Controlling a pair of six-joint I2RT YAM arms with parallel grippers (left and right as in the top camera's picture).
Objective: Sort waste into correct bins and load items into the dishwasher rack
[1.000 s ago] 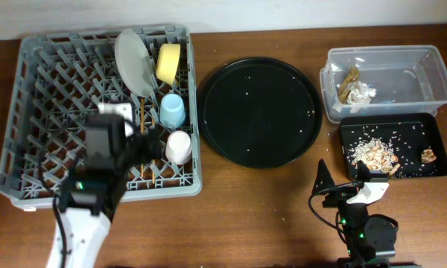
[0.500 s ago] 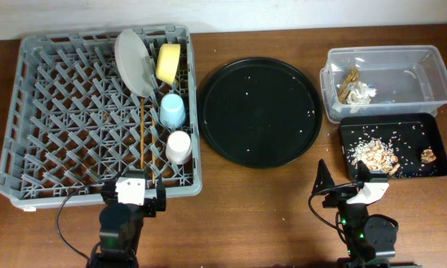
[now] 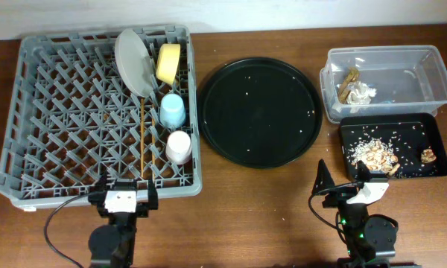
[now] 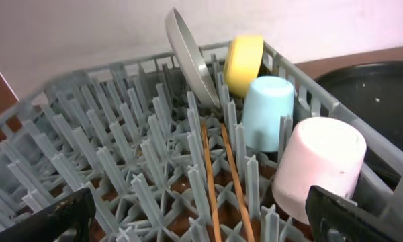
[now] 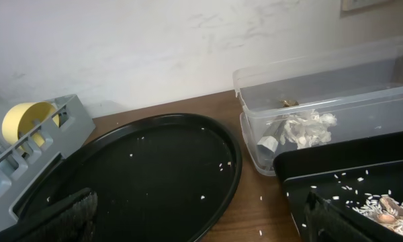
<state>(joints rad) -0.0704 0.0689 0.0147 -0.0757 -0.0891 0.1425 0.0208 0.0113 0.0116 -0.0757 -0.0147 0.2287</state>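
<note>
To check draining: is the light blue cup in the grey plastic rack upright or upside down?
Upside down: the light blue cup in the grey plastic rack shows its closed base on top.

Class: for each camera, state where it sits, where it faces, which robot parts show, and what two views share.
Overhead: above the table, facing straight down; left gripper, right gripper at near edge.
Left wrist: low at the dishwasher rack, facing the wall; own fingers in corners.
Right wrist: low, facing round black tray and clear tub; own fingers below.
Shared: the yellow bowl shows in both wrist views.
</note>
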